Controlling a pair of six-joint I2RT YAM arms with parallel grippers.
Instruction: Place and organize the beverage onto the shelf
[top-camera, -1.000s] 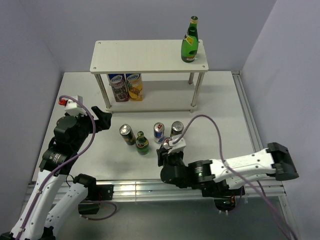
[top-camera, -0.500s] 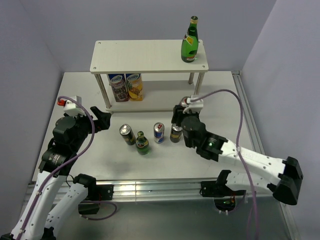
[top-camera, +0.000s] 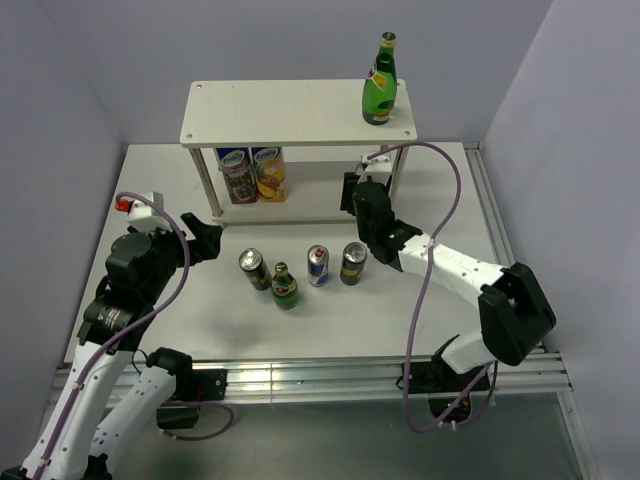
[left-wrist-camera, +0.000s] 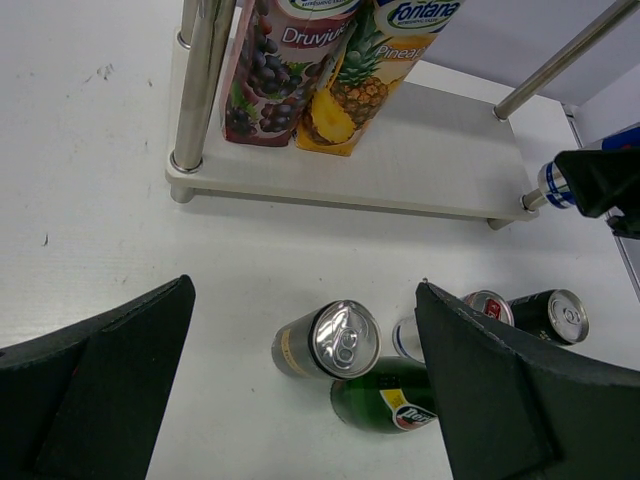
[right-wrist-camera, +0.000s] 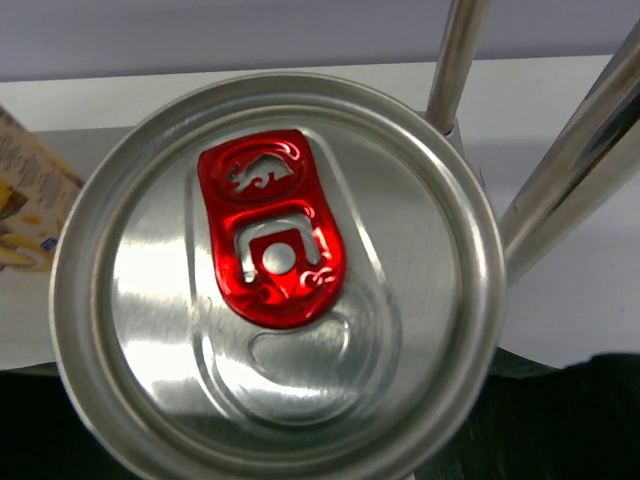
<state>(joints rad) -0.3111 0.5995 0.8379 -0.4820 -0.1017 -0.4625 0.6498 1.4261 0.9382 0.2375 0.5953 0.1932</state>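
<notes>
The shelf (top-camera: 290, 110) stands at the back, with one green bottle (top-camera: 378, 88) on the right end of its top board. On the table in front stand a dark can (top-camera: 253, 268), a green bottle (top-camera: 284, 287), a blue-and-silver can (top-camera: 318, 265) and a second dark can (top-camera: 353, 262). My right gripper (top-camera: 357, 195) is shut on another blue-and-silver can (right-wrist-camera: 275, 280), whose red-tabbed top fills the right wrist view. It holds the can beside the shelf's right front leg (right-wrist-camera: 570, 190). My left gripper (left-wrist-camera: 305, 295) hangs open to the left of the left dark can (left-wrist-camera: 330, 342).
Two juice cartons (top-camera: 252, 173) stand on the left part of the shelf's lower board (left-wrist-camera: 430, 170). The right part of that board is bare. Grey walls close in the table on three sides.
My right arm has carried its can from the near table edge, past the standing cans, up to the shelf's right front leg. The left arm has not moved.
</notes>
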